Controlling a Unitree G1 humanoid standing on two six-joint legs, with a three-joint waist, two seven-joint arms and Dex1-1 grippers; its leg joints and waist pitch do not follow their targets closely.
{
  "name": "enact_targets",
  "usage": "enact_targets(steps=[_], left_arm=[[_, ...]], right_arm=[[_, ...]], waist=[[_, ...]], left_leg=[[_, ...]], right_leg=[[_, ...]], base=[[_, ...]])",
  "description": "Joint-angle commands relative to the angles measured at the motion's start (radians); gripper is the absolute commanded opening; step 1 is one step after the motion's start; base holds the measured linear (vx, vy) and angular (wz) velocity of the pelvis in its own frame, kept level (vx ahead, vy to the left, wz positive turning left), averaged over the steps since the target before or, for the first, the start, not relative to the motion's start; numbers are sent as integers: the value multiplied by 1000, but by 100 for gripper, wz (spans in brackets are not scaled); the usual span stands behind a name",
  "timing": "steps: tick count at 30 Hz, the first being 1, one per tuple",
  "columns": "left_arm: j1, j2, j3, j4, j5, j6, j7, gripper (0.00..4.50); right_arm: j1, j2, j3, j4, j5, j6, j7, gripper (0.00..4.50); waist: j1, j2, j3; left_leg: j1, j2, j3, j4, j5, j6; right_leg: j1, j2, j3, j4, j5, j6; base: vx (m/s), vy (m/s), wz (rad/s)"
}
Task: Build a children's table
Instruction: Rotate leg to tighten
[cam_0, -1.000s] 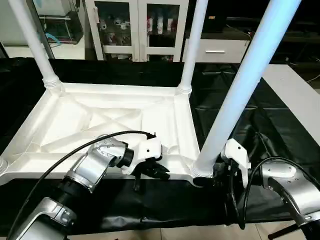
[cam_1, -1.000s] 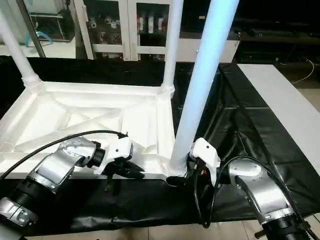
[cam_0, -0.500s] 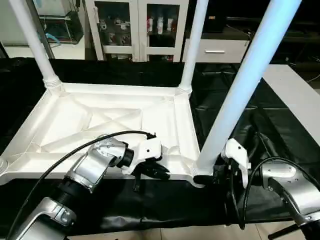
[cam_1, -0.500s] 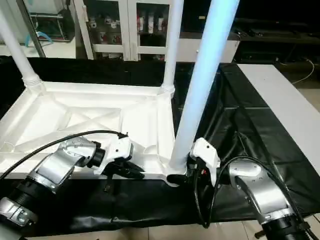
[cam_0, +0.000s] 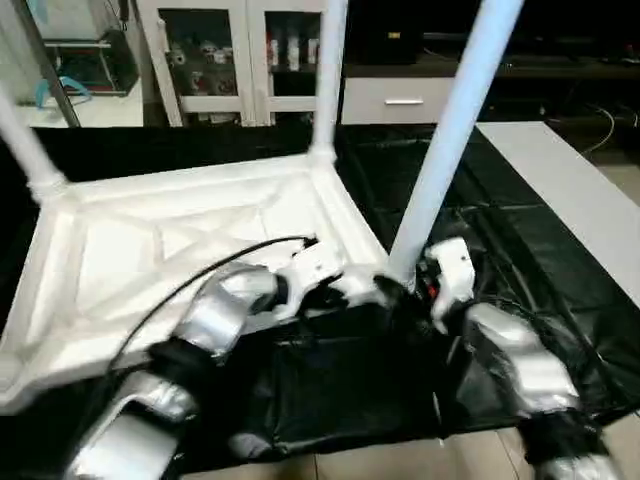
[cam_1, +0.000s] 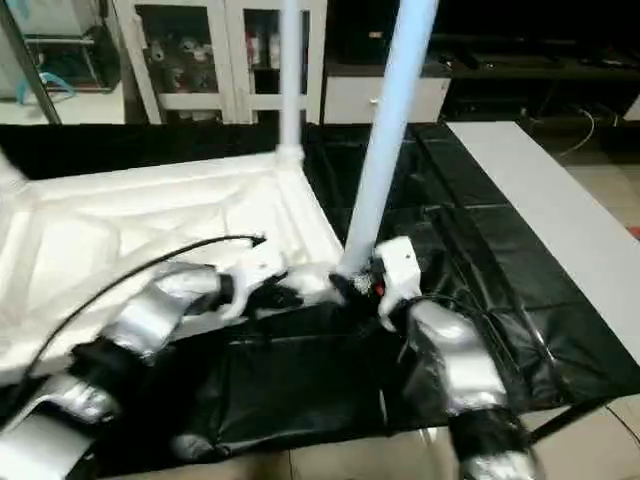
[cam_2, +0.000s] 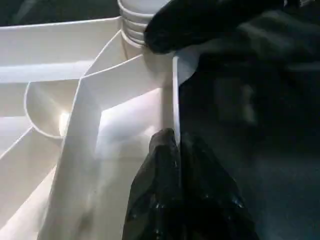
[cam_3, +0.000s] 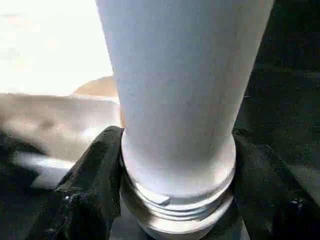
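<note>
The upturned table top (cam_0: 180, 250) lies on the black-draped bench (cam_0: 520, 240), ribs showing. The left gripper (cam_2: 175, 150) has its fingers clamped on the top's near rim, likely to steady it. Just right, at the near corner socket, the right gripper (cam_3: 175, 200) clamps its fingers round the base of a leg (cam_0: 450, 130), apparently seating it.

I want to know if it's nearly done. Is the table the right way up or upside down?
Upside down. The tabletop lies with its X-ribbed underside facing up on the black cloth, and the legs point upward.
</note>
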Motion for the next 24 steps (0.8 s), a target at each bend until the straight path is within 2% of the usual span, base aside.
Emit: enact_targets(steps=[1,2,3,4,7,9,13,14,15,17,19,20,22,23,24], left_arm=[[-9,-94,5,25,-38,1,84,0],[-26,-120,16,60,-22,6,145,0],[-49,-156,29,111,-7,1,218,0],[-60,-172,35,135,1,-3,249,0],[-68,-174,34,143,10,-15,257,0],[-64,-162,28,133,13,-22,237,0],[-47,-128,11,110,18,-32,175,0],[-40,-113,3,102,21,-42,143,0],[-36,-105,-1,97,19,-61,118,0],[-29,-97,-1,86,11,-62,89,0],[-22,-86,-10,71,10,-51,63,0],[9,-28,-55,1,9,-39,-51,0],[27,7,-76,-42,3,-23,-116,0],[43,42,-94,-83,-4,-15,-182,0],[52,63,-104,-107,-10,-10,-221,0]], right_arm=[[-38,55,19,48,-24,-11,-92,272],[-61,88,15,85,-42,-16,-149,272],[-100,133,16,141,-65,-34,-218,272],[-120,151,20,168,-76,-42,-252,272],[-150,154,9,204,-80,-63,-288,271],[-151,151,5,202,-70,-78,-256,270],[-129,124,32,170,-101,-149,-183,270],[-111,111,34,151,-101,-179,-147,305],[-101,102,30,138,-91,-188,-122,340],[-88,88,27,120,-77,-192,-98,349],[-79,75,29,104,-72,-193,-85,374],[-32,8,26,22,-41,-173,14,382],[-3,-36,26,-30,-24,-159,82,387],[23,-76,28,-77,-4,-142,153,395],[38,-99,30,-104,7,-131,195,417]], waist=[[1,-10,-58],[6,-10,-61],[1,-7,-59],[1,-9,-60],[6,-8,-60],[9,-12,-60],[9,-8,-60],[10,-4,-61],[11,-6,-61],[13,-6,-62],[13,-6,-60],[20,-7,-57],[21,-2,-56],[21,1,-57],[19,1,-55]], left_leg=[[-2,43,-25,-74,-138,24],[-1,44,-26,-74,-123,31],[-2,43,-24,-75,-113,36],[1,41,-24,-76,-123,34],[-1,42,-23,-75,-122,48],[-2,41,-23,-76,-123,62],[-2,43,-23,-75,-124,66],[-2,43,-23,-75,-117,71],[-3,44,-22,-74,-114,75],[-3,45,-21,-74,-99,92],[-2,46,-21,-75,-104,97],[-1,48,-24,-77,-121,90],[-1,52,-23,-77,-129,94],[3,54,-22,-78,-140,93],[2,54,-23,-80,-147,94]], right_leg=[[45,-68,59,-83,-274,-199],[50,-69,58,-81,-250,-203],[45,-65,58,-78,-227,-210],[46,-65,57,-82,-243,-208],[50,-67,58,-80,-219,-208],[51,-68,57,-80,-223,-205],[50,-68,58,-81,-230,-199],[51,-68,58,-79,-209,-207],[52,-69,58,-79,-197,-210],[54,-68,59,-72,-154,-228],[53,-69,58,-76,-171,-234],[58,-70,57,-79,-206,-223],[55,-72,60,-77,-204,-220],[50,-68,60,-77,-201,-221],[51,-66,61,-76,-195,-225]], base=[[0,0,0],[0,0,0],[0,0,0],[0,0,0],[0,0,0],[0,0,0],[0,0,0],[0,0,0],[0,0,0],[0,0,0],[0,0,0],[0,0,0],[0,0,0],[0,0,0],[0,0,0]])
